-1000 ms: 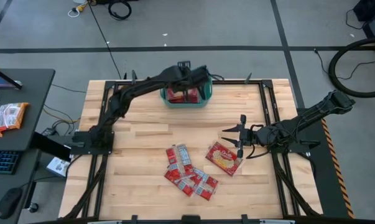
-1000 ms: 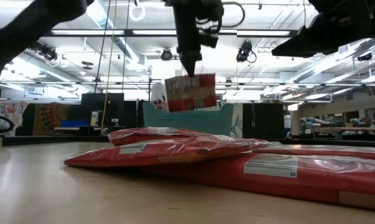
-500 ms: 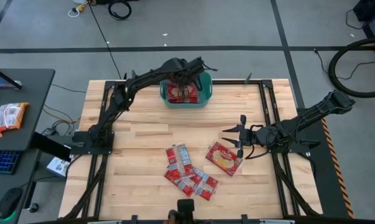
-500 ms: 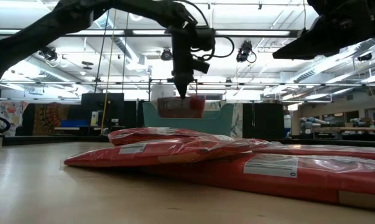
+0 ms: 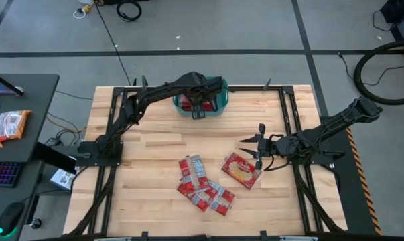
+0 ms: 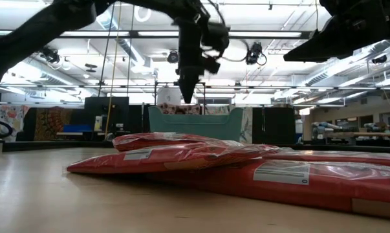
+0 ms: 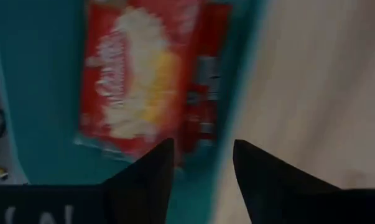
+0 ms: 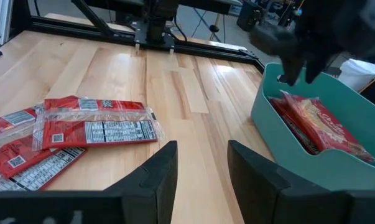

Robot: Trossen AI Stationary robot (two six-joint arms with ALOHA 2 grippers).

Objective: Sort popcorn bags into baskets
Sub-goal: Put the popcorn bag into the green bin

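Two flat red popcorn bags point(image 8: 311, 127) at least lie inside the teal-green rounded plastic basket point(image 5: 218, 100) at the far edge of the pale wooden bench point(image 5: 155, 147); the uppermost shows a yellow-white popcorn picture point(image 7: 134, 84). The left gripper point(image 5: 200, 107) hangs over the basket's near side, jaws parted a little and holding nothing. Nearer the front of the bench, a loose overlapping cluster of red packets with white label patches point(image 5: 200, 184) lies flat, and just beside it on the right sits a larger red bag with a yellow-orange popcorn picture point(image 5: 240, 169), tilted. The right gripper point(image 5: 250, 148) waits above the bench close to that larger bag, jaws spread and empty.
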